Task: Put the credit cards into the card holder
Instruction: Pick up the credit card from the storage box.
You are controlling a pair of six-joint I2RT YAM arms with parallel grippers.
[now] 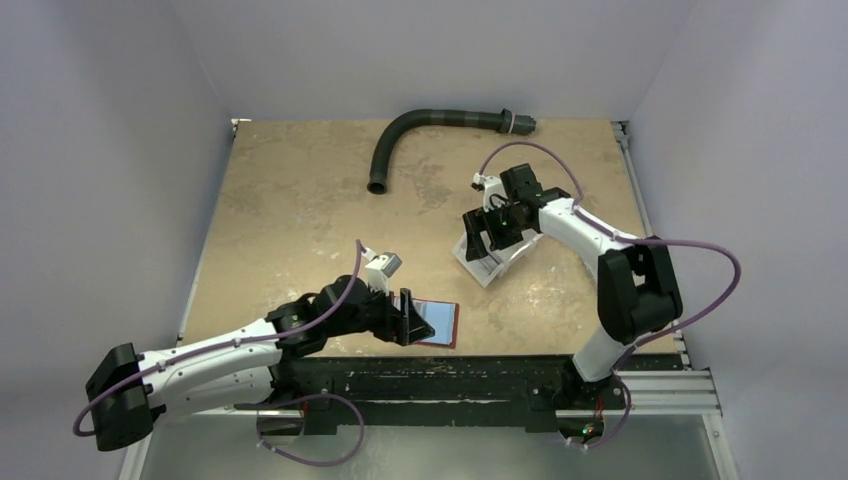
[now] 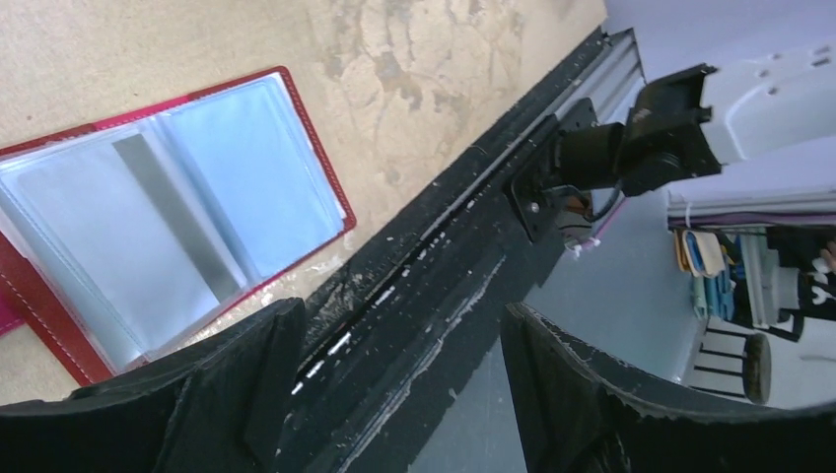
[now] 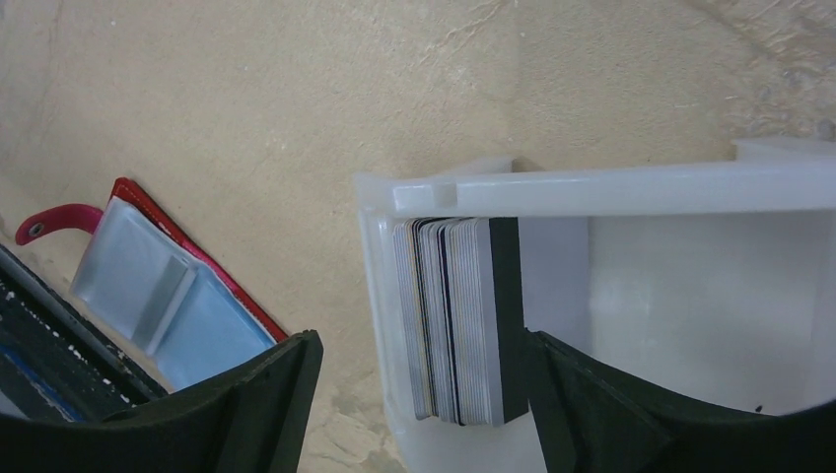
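Card holder (image 1: pixel 440 322): lying open, near edge, centre. Credit cards (image 3: pixel 455 320): stacked on edge in white bin (image 3: pixel 690 187), right. Left gripper (image 2: pixel 399 365) and right gripper (image 3: pixel 424 394): both spread wide, empty.

Legible text, labels, brands, numbers, signs: none recorded in any view.
- The credit cards (image 3: pixel 453 315) are seen edge-on only, stacked in the white bin (image 3: pixel 611 187); no printed face is shown.
- No lettering can be made out on the card holder (image 2: pixel 148 217), either on its clear sleeves or its red border.
- A pale mark (image 2: pixel 826 286) on a dark object at the far right edge of the left wrist view is too small to be read.
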